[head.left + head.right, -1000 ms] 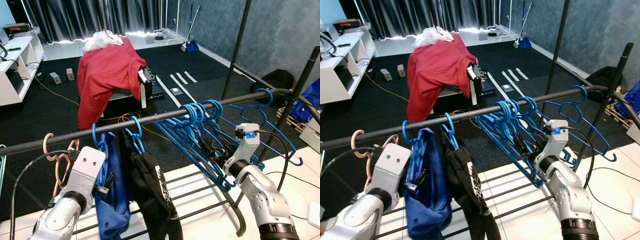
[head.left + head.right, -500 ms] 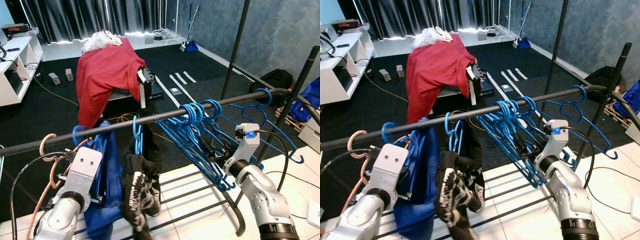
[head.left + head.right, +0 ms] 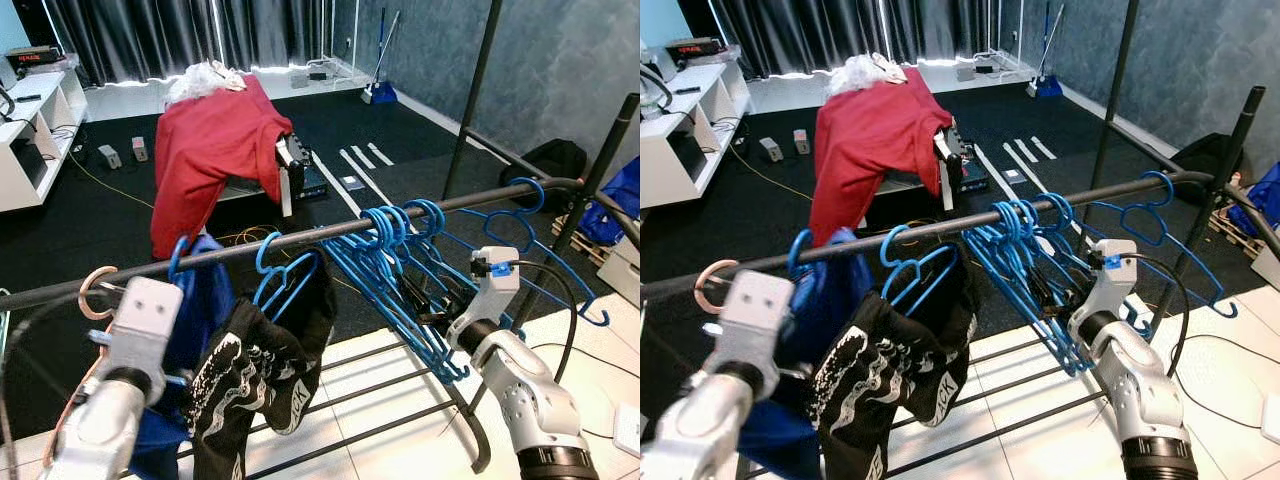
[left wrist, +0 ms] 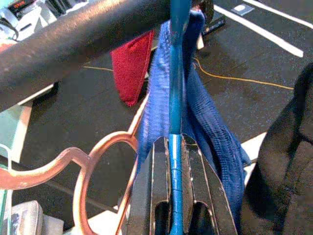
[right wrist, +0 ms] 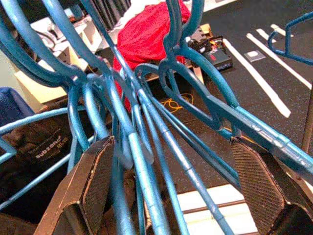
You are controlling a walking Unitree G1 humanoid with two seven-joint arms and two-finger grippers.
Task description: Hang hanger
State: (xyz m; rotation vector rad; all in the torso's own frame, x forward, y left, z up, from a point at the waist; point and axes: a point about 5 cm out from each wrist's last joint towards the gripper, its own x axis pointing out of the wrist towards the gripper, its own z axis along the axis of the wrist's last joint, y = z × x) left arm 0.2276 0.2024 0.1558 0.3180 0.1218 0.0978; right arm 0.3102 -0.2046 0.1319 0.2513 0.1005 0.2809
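Observation:
A black rail (image 3: 330, 232) runs across in front of me. My left gripper (image 4: 175, 144) is shut on the neck of a blue hanger (image 4: 176, 73) whose hook sits over the rail; a blue garment (image 3: 205, 300) hangs from it. A pink hanger (image 3: 90, 290) is hooked just to its left. To its right a second blue hanger (image 3: 285, 275) carries a black printed garment (image 3: 260, 370). Further right, my right gripper (image 5: 171, 181) is open, its fingers (image 5: 93, 181) wide apart around a bunch of several empty blue hangers (image 3: 395, 260) on the rail.
A red cloth (image 3: 210, 140) is draped over a stand behind the rail. The rack's upright poles (image 3: 475, 90) rise at the right, with a black bag (image 3: 555, 160) beyond. A white shelf unit (image 3: 35, 130) stands at far left. Low rack bars cross the white floor below.
The blue hanger held by my left gripper has shifted along the rail, and my left arm has moved left. The black garment has swung and flared out. The right arm has stayed put.

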